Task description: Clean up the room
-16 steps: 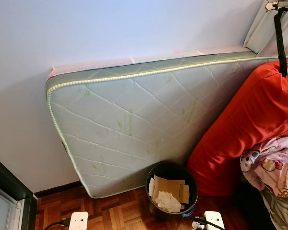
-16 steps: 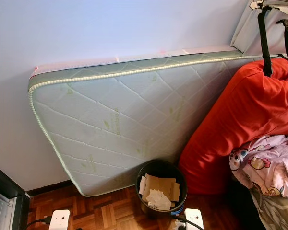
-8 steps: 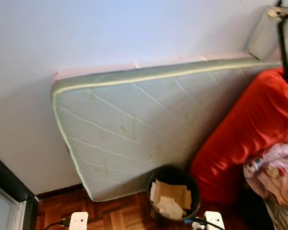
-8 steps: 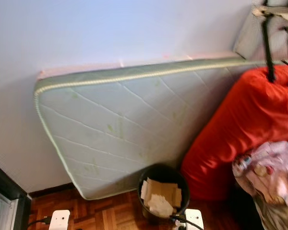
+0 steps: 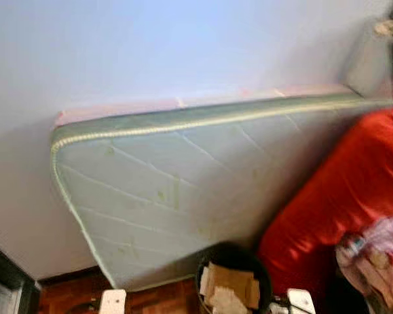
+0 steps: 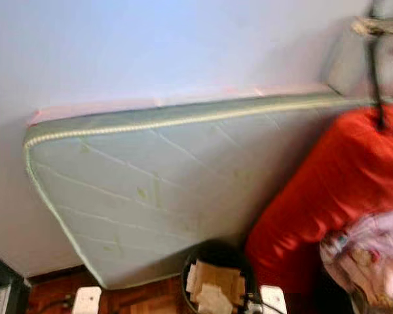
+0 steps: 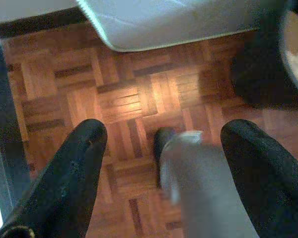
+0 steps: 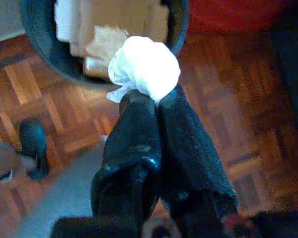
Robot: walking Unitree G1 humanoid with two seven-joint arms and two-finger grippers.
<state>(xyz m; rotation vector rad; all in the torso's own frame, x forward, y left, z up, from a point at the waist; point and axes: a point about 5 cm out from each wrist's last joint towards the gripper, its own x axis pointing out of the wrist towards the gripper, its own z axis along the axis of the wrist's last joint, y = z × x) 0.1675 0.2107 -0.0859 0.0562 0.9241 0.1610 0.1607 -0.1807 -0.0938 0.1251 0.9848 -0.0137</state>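
A black waste bin (image 5: 234,281) holding cardboard and crumpled paper stands on the parquet floor against the mattress. In the right wrist view my right gripper (image 8: 156,101) is shut on a crumpled white tissue (image 8: 145,67), which overlaps the bin's rim (image 8: 49,64). My left gripper (image 7: 164,144) is open over bare parquet, nothing between its fingers (image 7: 77,163). A blurred silver limb of the robot (image 7: 198,183) shows below it.
A pale green quilted mattress (image 5: 183,190) leans on the white wall. A big red cushion (image 5: 340,196) and a patterned blanket (image 5: 380,255) lie to the right. A dark door frame (image 5: 6,275) is at the lower left. White wrist blocks (image 5: 112,302) show at the bottom edge.
The head camera has shifted and blurred; the scene has slid lower in the picture, so the bin now sits at the bottom edge. Nothing in the room itself has moved.
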